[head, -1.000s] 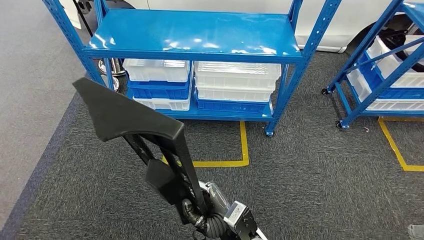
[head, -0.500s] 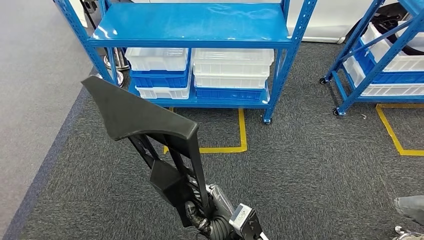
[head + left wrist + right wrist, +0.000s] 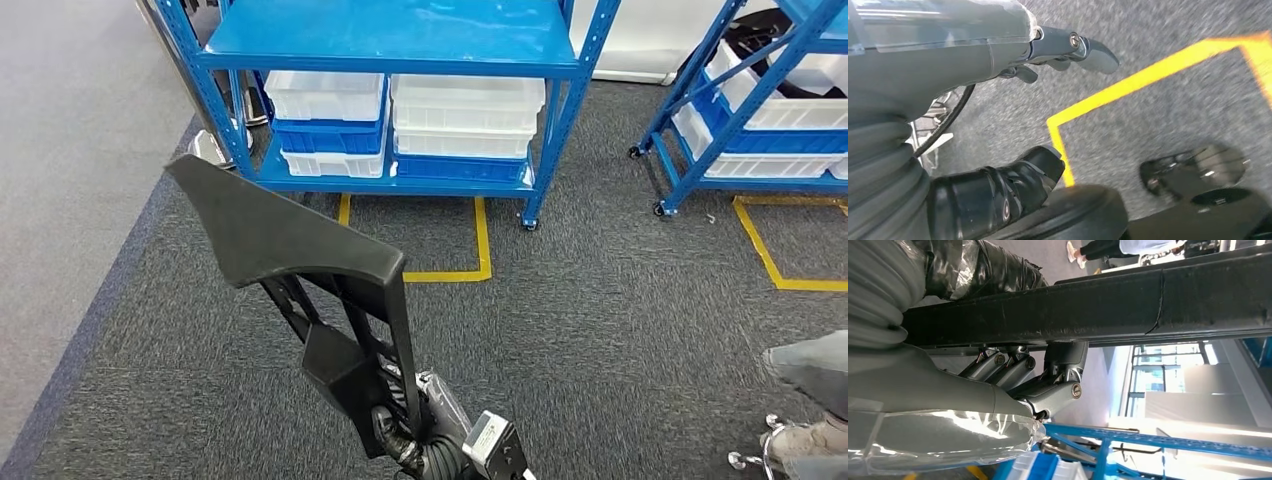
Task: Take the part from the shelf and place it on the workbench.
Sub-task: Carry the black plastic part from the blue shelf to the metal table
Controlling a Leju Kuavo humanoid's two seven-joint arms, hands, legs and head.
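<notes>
The part (image 3: pixel 280 235) is a long black piece with a broad, flat, wedge-shaped top and a thin ribbed stem. It stands upright in the lower middle of the head view. My right hand (image 3: pixel 400 435) grips the stem at its lower end. In the right wrist view the part (image 3: pixel 1148 300) crosses the picture as a thick black bar, and my right hand (image 3: pixel 1038 382) has its fingers (image 3: pixel 1068 365) curled against it. My left hand (image 3: pixel 998 55) hangs over the carpet with its fingers (image 3: pixel 1088 50) and thumb (image 3: pixel 1018 182) apart, holding nothing.
A blue shelf rack (image 3: pixel 400 40) with white and blue bins (image 3: pixel 465 105) stands ahead on grey carpet. A second blue rack (image 3: pixel 760 90) stands at the right. Yellow tape (image 3: pixel 480 245) marks the floor. A person's leg and shoe (image 3: pixel 810 375) are at the lower right.
The whole picture has shifted, so the camera has moved: the racks now sit higher in view. A person's leg has come in at the lower right. My grip on the part is unchanged.
</notes>
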